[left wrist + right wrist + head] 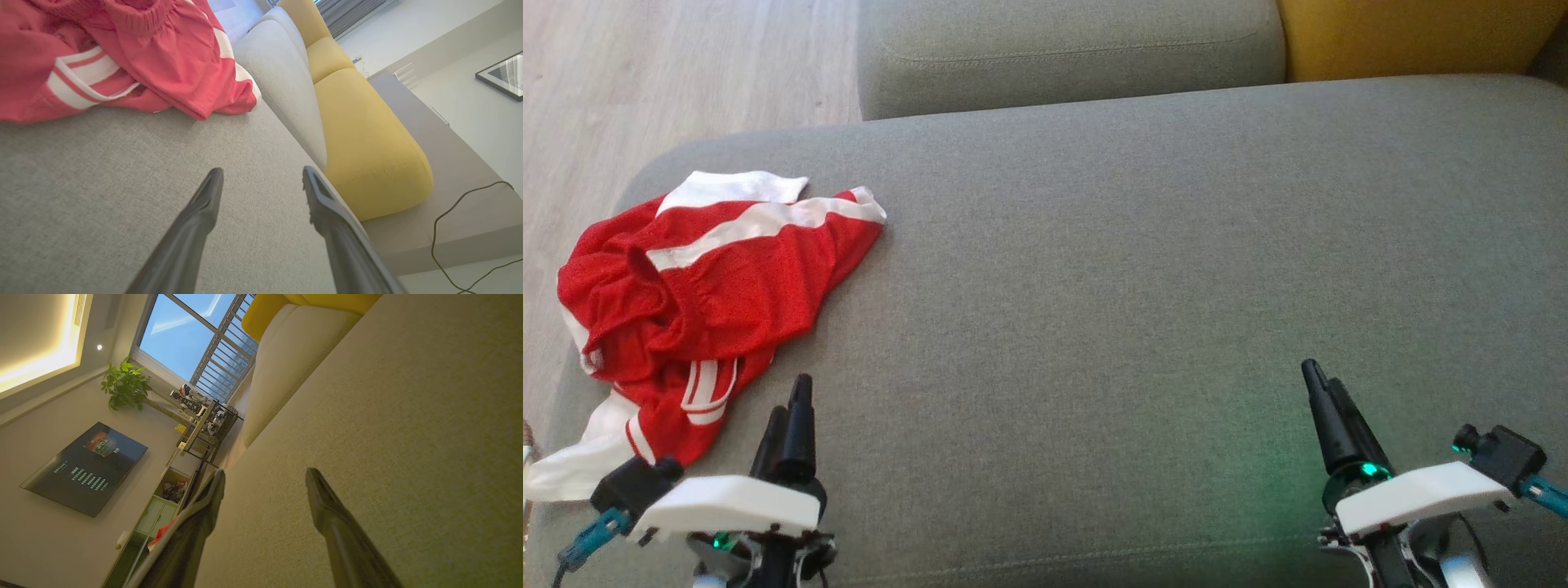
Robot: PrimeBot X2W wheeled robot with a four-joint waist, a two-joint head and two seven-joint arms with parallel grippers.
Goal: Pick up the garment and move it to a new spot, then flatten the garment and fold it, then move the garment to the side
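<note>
Red cloth banded in white: the garment [711, 302] lies crumpled along the left edge of the grey seat cushion [1143, 269]. Its long axis runs on a slant from the near left corner, where a white end reaches the edge, toward the back and inward, where a white-striped end points at the middle of the cushion. My left gripper [791, 398] sits just beside the garment's near end, fingers spread wide and holding nothing. My right gripper [1319, 390] is over the bare near right part of the cushion, well apart from the garment, equally wide open and empty. The cushion is a coarse, flat grey weave. Behind it stand a grey back cushion [1070, 49] and, toward the far right corner, a yellow cushion [1413, 37]; pale wood floor [645, 65] lies past the left edge. My left wrist view adds the garment's gathered waistband close up, plus a dark cable [434, 232] trailing beyond the yellow cushion and a framed picture [500, 75] on the wall. My right wrist view gives the other side of the room: a tall window [184, 335] full of blue sky, a green plant [124, 384], a dark screen [86, 467] on the wall and a rack [206, 416] crowded with small things I cannot make out.
</note>
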